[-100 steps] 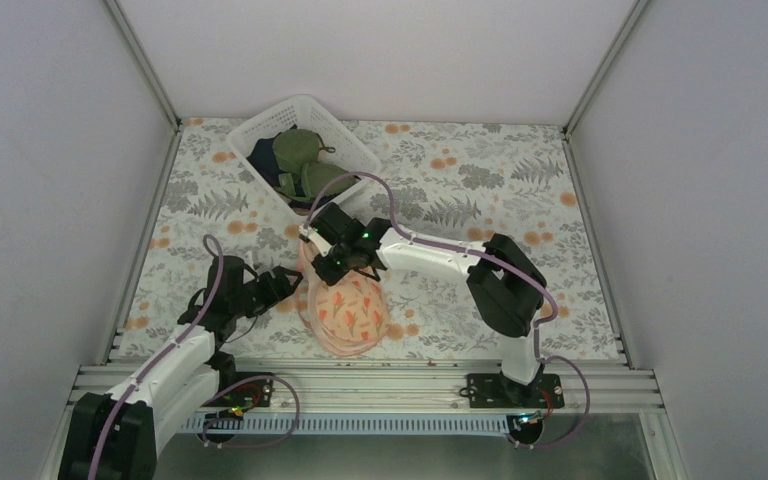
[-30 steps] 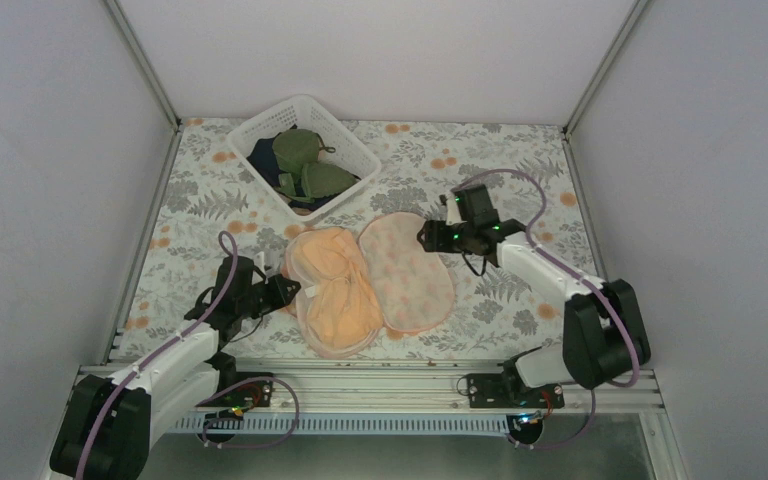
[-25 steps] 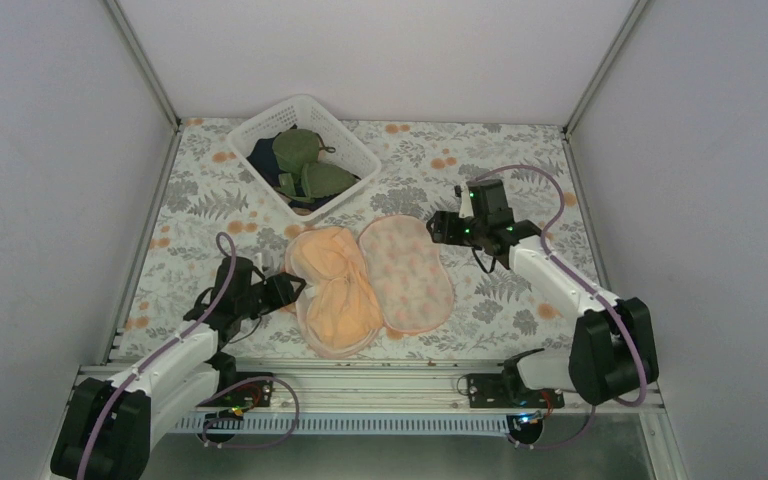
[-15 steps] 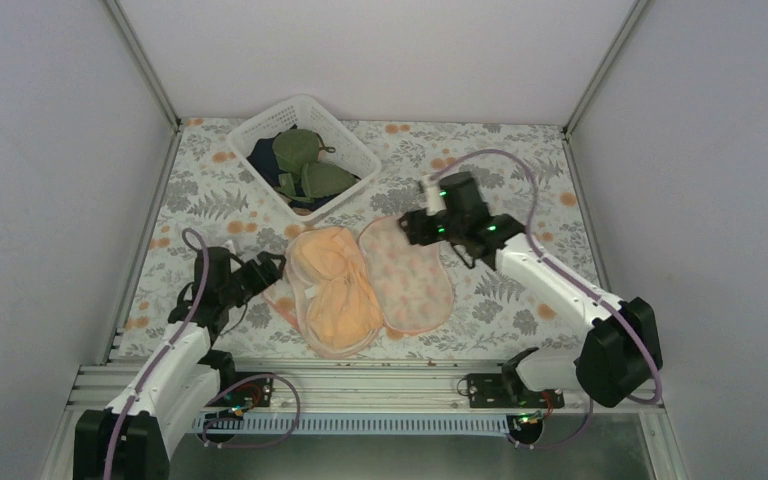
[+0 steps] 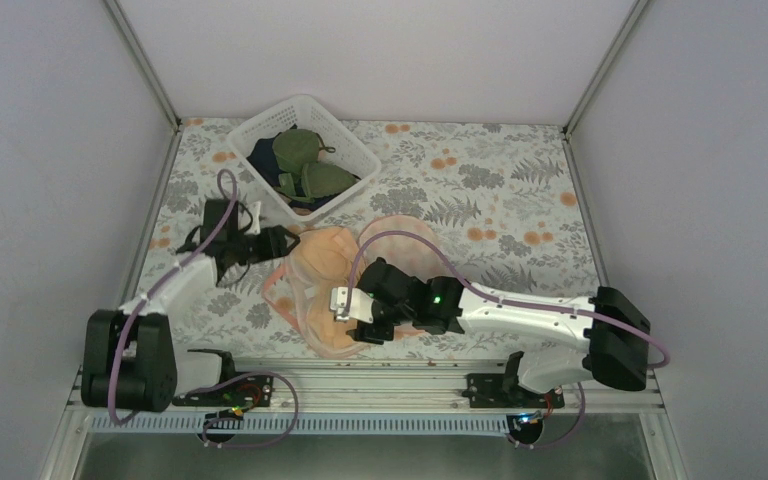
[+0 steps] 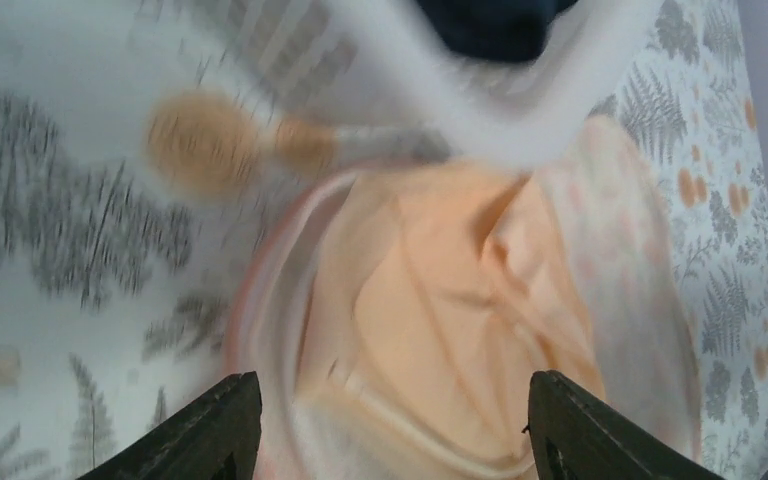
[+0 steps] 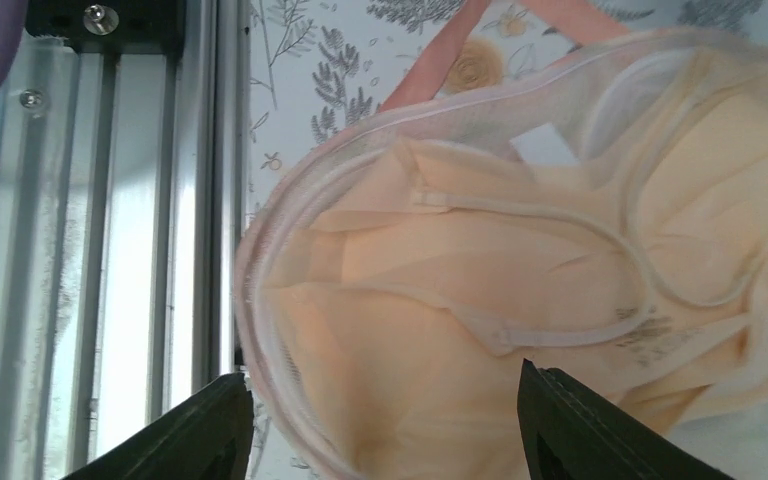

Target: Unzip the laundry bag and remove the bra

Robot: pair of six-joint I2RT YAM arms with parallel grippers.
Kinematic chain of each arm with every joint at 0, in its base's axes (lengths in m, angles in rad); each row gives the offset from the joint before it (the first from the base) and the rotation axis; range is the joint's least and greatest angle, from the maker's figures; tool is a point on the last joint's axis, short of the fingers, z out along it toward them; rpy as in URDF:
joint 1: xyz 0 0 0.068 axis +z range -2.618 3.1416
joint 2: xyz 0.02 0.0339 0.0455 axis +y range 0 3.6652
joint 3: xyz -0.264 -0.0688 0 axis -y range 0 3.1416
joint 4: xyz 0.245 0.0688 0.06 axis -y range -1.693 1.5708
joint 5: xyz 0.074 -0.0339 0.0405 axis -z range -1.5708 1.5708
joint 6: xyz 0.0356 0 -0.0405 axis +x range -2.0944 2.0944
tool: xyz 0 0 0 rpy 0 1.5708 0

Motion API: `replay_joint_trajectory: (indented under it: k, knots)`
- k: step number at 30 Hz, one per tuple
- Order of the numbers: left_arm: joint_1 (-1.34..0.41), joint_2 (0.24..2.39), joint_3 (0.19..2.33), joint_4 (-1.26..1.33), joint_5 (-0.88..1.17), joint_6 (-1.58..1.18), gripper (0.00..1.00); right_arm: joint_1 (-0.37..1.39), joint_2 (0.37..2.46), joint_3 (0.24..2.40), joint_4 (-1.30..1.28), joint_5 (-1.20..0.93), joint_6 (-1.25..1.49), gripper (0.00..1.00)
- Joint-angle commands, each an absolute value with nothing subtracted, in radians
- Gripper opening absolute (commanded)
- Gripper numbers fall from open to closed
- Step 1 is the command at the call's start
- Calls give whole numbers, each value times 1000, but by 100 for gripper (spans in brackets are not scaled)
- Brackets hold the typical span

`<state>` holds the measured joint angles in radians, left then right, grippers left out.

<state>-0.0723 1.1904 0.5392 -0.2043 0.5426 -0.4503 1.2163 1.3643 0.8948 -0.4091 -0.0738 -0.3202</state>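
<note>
The laundry bag (image 5: 405,236) lies unzipped and spread open on the floral table, its flower-printed lid folded to the right. The peach bra (image 5: 318,272) rests in the left half. My left gripper (image 5: 282,241) hovers open at the bag's far left end; in its wrist view the gripper (image 6: 395,432) has the bra (image 6: 450,300) between its spread fingers, untouched. My right gripper (image 5: 346,306) hangs open over the bag's near end. There the gripper (image 7: 385,430) stands above a bra cup (image 7: 460,340) and the bag's mesh rim (image 7: 260,270). Neither gripper holds anything.
A white lattice basket (image 5: 305,101) with olive-green bras (image 5: 305,162) stands at the back left, just beyond my left gripper. The metal rail (image 7: 110,220) runs along the table's near edge, close to the bag's near end. The right arm lies across the bag's right half.
My left gripper moved from the bag's near left side to its far end by the basket. The right arm swung from the bag's far end to its near end.
</note>
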Motion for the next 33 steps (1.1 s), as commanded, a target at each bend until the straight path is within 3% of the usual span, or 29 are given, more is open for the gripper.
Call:
replay_joint_trajectory:
  k: [1,6,8,23,28,33]
  knots:
    - [-37,1316,781,-418,606,-114,67,1225,1287,852,-357,-37,-449,69]
    - [-37,1601,1122,-732,637,32,62,1255,1302,787,-334,42,-567,69]
    - [-38,1668,1156,-782,623,50,62,1275,1333,787,-314,76,-614,69]
    - [-117,1544,899,-542,506,-38,61,1315,1511,776,-214,178,-778,73]
    - [-121,1571,923,-533,527,-44,61,1315,1549,792,-196,179,-793,72]
    - [-140,1592,885,-477,536,-56,54,1315,1564,779,-201,197,-792,72]
